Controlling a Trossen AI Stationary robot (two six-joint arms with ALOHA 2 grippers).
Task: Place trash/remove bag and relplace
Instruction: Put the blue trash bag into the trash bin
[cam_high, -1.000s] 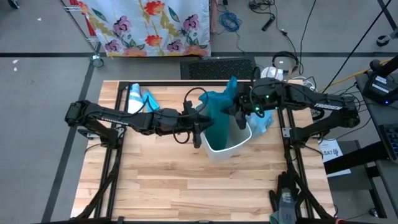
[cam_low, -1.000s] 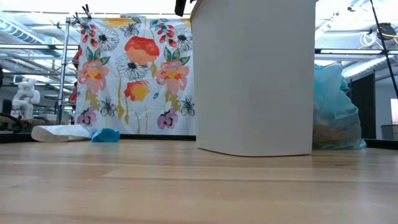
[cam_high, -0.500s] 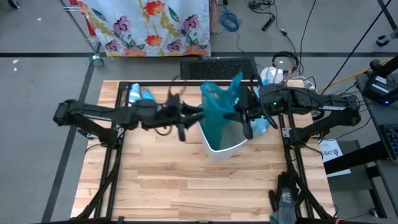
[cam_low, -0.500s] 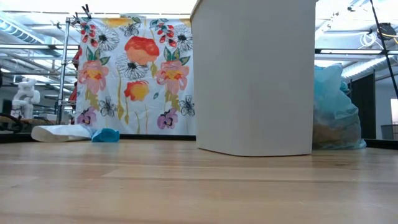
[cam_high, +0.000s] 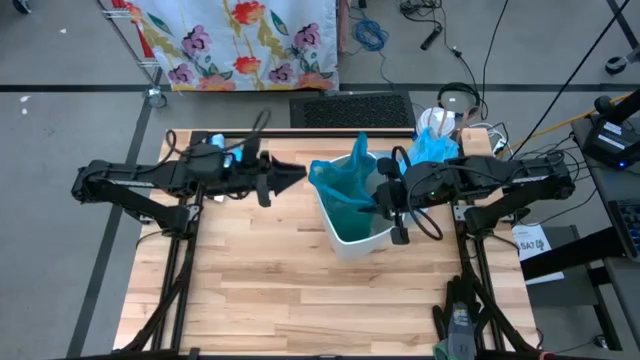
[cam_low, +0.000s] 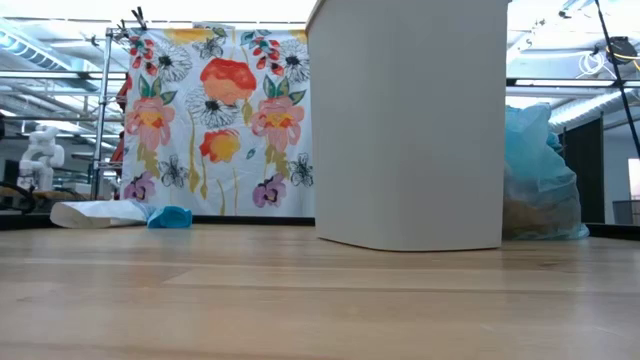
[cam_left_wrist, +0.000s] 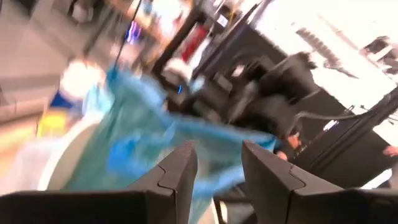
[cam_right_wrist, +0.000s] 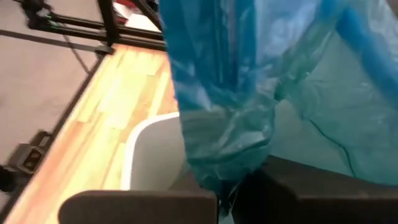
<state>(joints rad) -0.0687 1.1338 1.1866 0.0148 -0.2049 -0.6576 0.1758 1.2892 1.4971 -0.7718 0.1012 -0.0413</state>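
Note:
A white bin stands at mid-table. A dark teal bag hangs into it, bunched and rising above the rim. My right gripper is over the bin's right rim, shut on the teal bag. My left gripper hovers open, left of the bin, nothing between its fingers. The pale blue bag rests on its base on the table behind the bin at the far right. Brown trash shows through it. My right gripper pinches a gathered bunch of the teal bag's upper edge between its two fingers, several layers together. It comes from the table's right, slanting down. The bag rises in a peak beside the hold, and the rest hangs slack into the bin.
A white pack with a blue piece lies at the far left of the table, under my left arm. A floral cloth hangs beyond the far edge. Bare wood stretches along the near half of the table.
My left gripper has come away from the bin's left rim, rising, rolling and drawing back toward the table's left edge. My right gripper has swung toward the near edge over the bin, taking the teal bag's top with it; the bag's peak now stands further left.

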